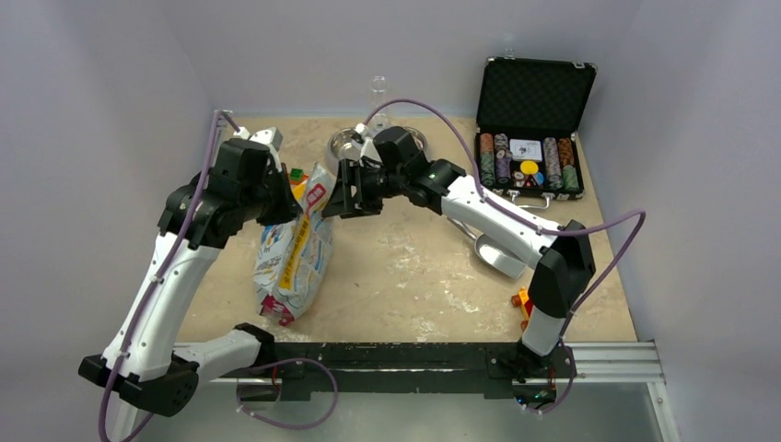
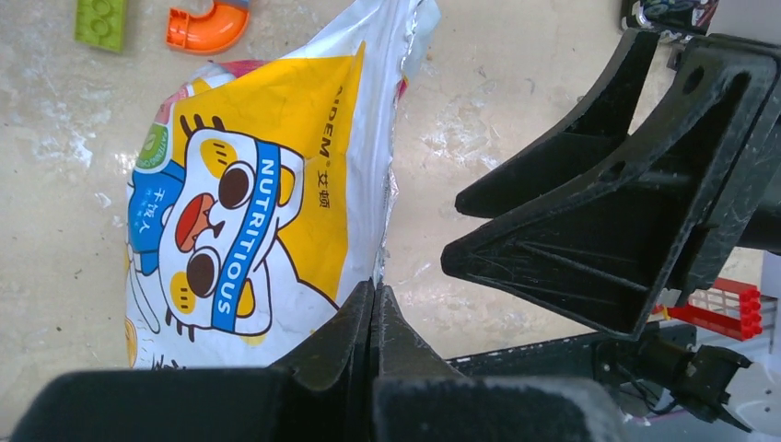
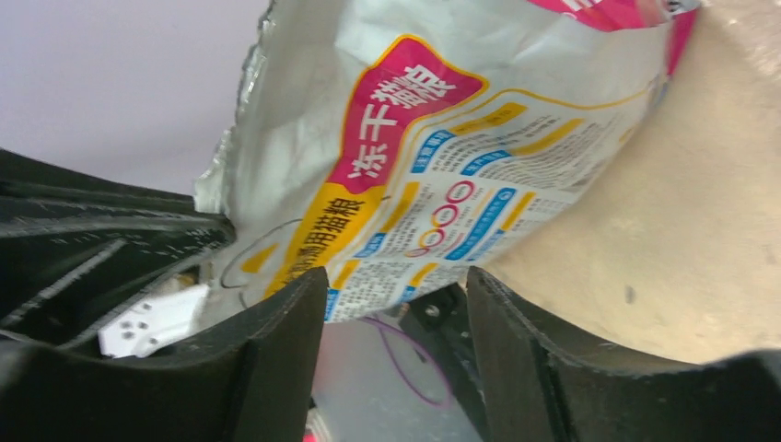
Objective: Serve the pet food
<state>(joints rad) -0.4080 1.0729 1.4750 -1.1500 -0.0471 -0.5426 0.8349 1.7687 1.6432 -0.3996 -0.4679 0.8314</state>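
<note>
No kibble shows in any view. The white, pink and yellow printed foil bag (image 1: 295, 249) stands on the table with its top end up. My left gripper (image 1: 293, 204) is shut on the bag's side seam near the top; in the left wrist view the closed fingertips (image 2: 376, 290) pinch the silver edge of the bag (image 2: 258, 184). My right gripper (image 1: 336, 193) is open and empty, just right of the bag's top. In the right wrist view its jaws (image 3: 396, 285) stand wide apart, with the bag (image 3: 433, 157) just beyond them.
A steel bowl (image 1: 348, 143) sits behind the grippers, with a glass flask (image 1: 378, 90) further back. An open poker chip case (image 1: 530, 157) stands at the back right. A metal scoop (image 1: 502, 258) lies under the right arm. Small toy bricks (image 2: 101, 20) lie nearby.
</note>
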